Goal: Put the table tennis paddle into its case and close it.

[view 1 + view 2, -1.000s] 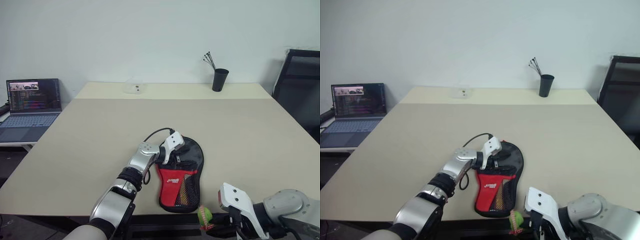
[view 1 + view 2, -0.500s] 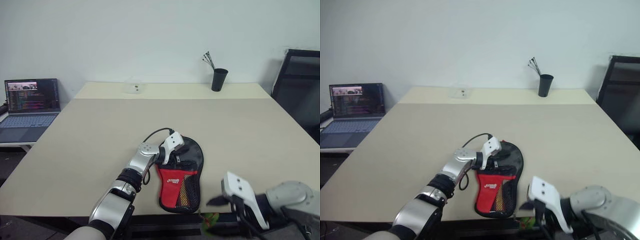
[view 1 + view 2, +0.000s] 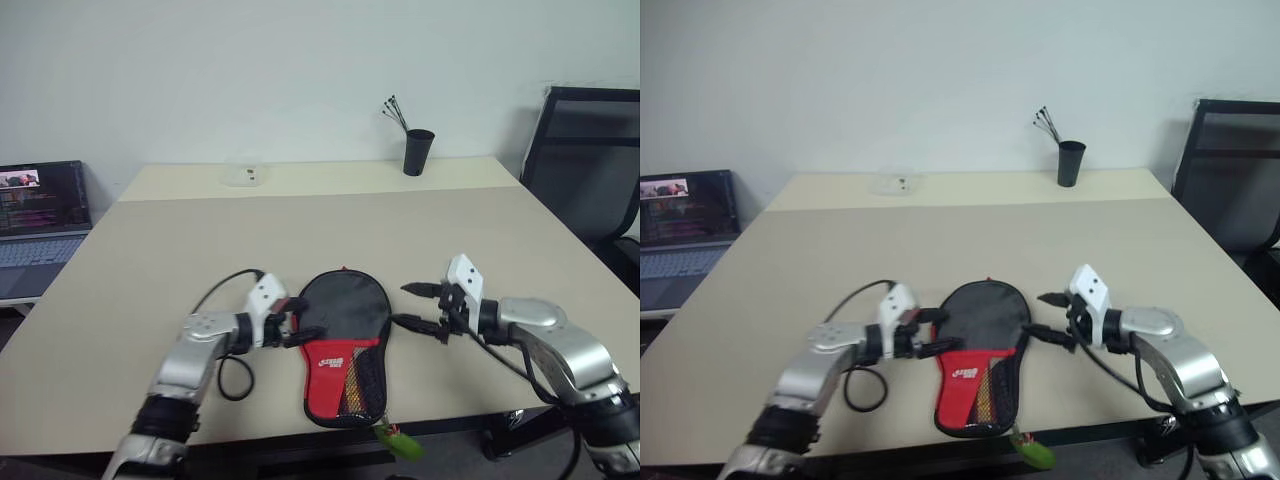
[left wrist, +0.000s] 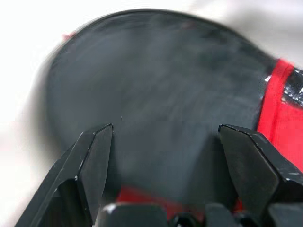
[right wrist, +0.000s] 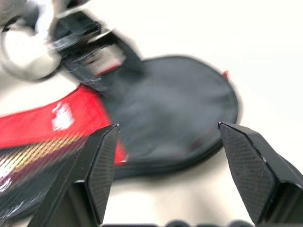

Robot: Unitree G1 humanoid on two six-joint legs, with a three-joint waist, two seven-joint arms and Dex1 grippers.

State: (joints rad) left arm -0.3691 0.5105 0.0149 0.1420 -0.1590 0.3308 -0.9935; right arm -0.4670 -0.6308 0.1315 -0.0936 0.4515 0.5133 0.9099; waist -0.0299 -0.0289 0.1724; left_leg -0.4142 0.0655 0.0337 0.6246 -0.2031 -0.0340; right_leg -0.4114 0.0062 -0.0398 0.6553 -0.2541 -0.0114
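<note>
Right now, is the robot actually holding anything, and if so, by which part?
Nothing is held. Both end effectors, left and right, stand open on either side of the case lying on the table.

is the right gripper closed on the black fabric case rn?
No. The right gripper has its jaws apart and sits beside the paddle-shaped black fabric case, holding nothing.

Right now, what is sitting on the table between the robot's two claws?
The case, a black pouch with a red panel, lies flat between the open left gripper and open right gripper, seen from the head cameras.
</note>
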